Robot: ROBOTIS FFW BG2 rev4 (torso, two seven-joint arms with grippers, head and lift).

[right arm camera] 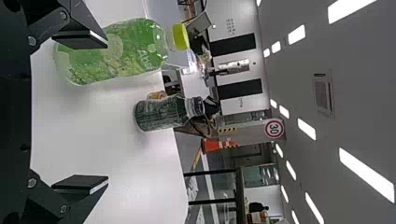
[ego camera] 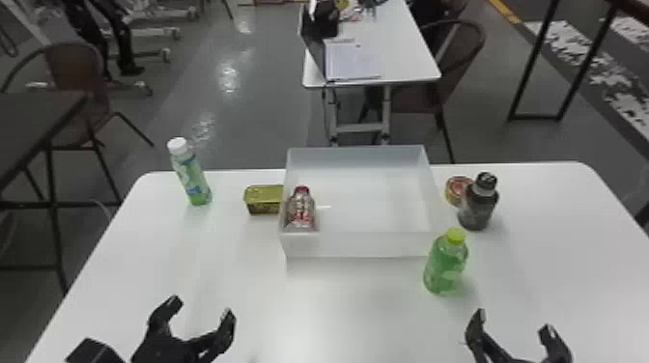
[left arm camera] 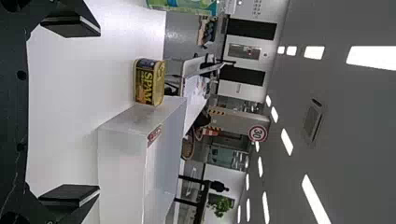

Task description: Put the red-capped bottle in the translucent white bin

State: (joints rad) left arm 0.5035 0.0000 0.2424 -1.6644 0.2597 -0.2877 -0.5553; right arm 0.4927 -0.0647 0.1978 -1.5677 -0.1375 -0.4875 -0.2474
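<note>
The red-capped bottle [ego camera: 300, 213] sits inside the bin [ego camera: 359, 245]; placing looks finished. Left gripper [ego camera: 201, 310] and right gripper [ego camera: 513, 321], fingers apart, should keep clear.

Red-capped bottle [ego camera: 300, 212]: clear-looking body, red-marked wrap, already inside bin in my head view. Sits at left wall, near front corner, cap end farther from me; upright or lying, I can't tell. Translucent white bin [ego camera: 357, 245]: rectangular, open-topped, resting level on white table [ego camera: 193, 270], ahead of me, around middle of its far part.
</note>
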